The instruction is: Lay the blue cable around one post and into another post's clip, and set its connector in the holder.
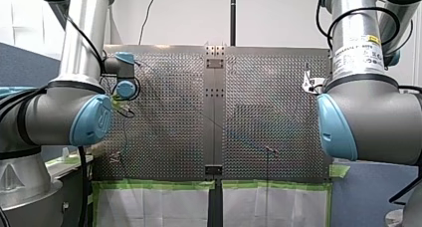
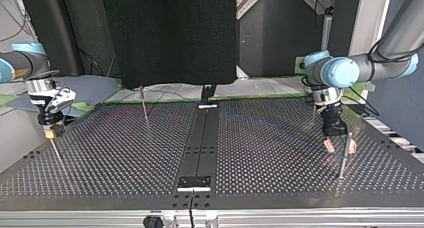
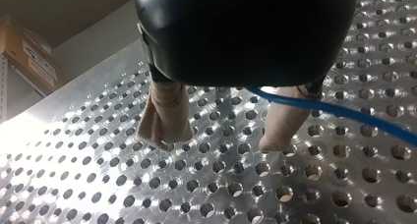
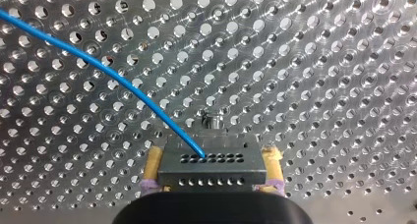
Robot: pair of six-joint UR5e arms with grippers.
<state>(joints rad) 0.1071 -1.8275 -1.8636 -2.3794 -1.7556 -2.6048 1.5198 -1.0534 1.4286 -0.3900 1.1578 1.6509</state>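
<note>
The perforated surface point(image 2: 125, 158) carries it all. My left gripper point(image 3: 220, 141) hangs over it with its beige pads spread and pinching nothing. My right gripper point(image 4: 212, 155) is well apart from it across the surface, clamped on the connector point(image 4: 211, 174). The blue cable point(image 3: 339, 111) runs just beside one left pad, near a thin post point(image 2: 343, 160).

Routing looks to be the step in hand. Close the left pads lightly so the cable can slide, guide it low at the post, and allow slack from the right.

The connector's long axis lies pad to pad. The cable leaves its holed face pointing away from the gripper, then curves aside.
</note>
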